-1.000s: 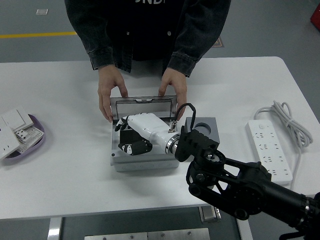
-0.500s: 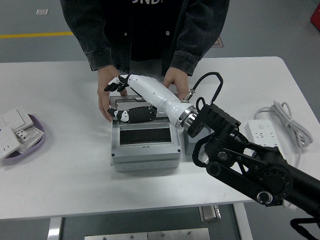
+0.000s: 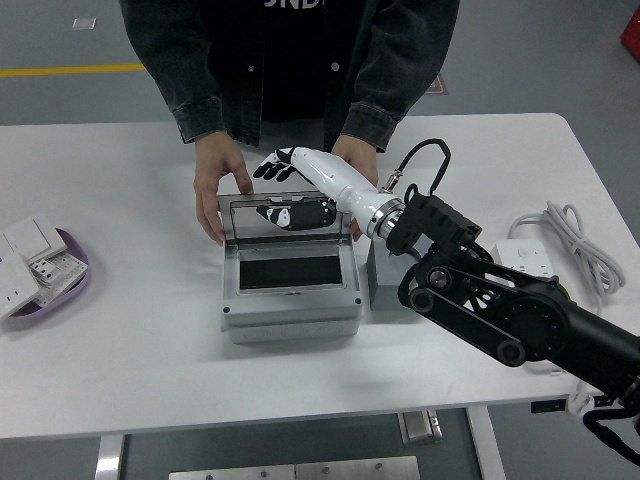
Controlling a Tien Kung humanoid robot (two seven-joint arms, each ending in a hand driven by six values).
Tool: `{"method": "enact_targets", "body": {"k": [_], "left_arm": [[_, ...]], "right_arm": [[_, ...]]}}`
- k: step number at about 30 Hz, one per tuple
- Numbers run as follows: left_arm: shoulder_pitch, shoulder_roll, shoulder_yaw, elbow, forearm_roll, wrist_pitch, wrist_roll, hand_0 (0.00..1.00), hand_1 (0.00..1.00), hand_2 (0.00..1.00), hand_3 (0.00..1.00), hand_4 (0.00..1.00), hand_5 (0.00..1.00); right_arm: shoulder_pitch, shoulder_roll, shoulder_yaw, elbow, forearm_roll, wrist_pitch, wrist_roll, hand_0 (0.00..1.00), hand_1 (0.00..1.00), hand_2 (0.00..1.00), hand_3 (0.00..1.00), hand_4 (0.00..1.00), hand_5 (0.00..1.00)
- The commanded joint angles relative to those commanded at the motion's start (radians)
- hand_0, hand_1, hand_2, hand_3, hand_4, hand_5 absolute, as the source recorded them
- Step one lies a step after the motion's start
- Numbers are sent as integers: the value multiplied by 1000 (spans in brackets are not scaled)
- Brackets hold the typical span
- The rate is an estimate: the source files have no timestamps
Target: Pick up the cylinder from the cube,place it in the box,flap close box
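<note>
My right hand (image 3: 295,185), white-backed with black fingers, reaches in from the four o'clock corner of the white table (image 3: 130,370) and hangs at the raised lid (image 3: 287,215) of the grey box (image 3: 290,300), which sits at the table's centre. The fingers are loosely curled around nothing: the upper ones point toward nine o'clock above the lid's top edge, while the thumb and lower fingers lie in front of the clear lid panel. Whether any fingertip actually touches the lid I cannot tell. The lid stands nearly upright at the twelve o'clock side of the box, and the box's dark interior lies open below it; I cannot make out the cylinder inside or anywhere else. The grey cube (image 3: 385,285) stands just beside the box at its three o'clock side, largely hidden under my black forearm. At twelve o'clock a person in a dark denim jacket leans over the table, one hand (image 3: 215,190) gripping the lid's nine o'clock edge, the other hand (image 3: 355,160) behind my wrist at the lid's far corner. A white power strip (image 3: 530,265) with its coiled cable lies at three o'clock, and a purple dish (image 3: 70,285) holding white switch plates sits at nine o'clock.
</note>
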Motion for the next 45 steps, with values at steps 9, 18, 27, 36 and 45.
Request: {"method": "enact_targets", "body": {"k": [9, 18, 27, 36, 45], "left_arm": [[-1, -1, -3, 0, 2, 0, -1, 587, 611, 606, 633, 652, 160], [2, 2, 8, 0, -15, 10, -17, 587, 611, 605, 632, 651, 162], [6, -1, -3, 0, -4, 3, -9, 587, 610, 605, 632, 651, 161], [7, -1, -8, 0, 0, 2, -9, 586, 609, 605, 632, 651, 159], [10, -1, -10, 0, 1, 2, -8, 586, 609, 605, 631, 650, 159]], "right_arm": [[-64, -65, -26, 127, -41, -27, 13, 739, 635, 635, 649, 698, 251], [-141, -104, -64, 220, -24, -55, 50, 712, 633, 629, 647, 687, 254], [-226, -124, -56, 240, 42, -100, 108, 684, 623, 627, 642, 658, 262], [-276, -154, 3, 244, 230, -113, 201, 676, 622, 624, 642, 628, 258], [-339, -185, 249, 300, 148, -132, 253, 673, 626, 624, 642, 601, 242]]}}
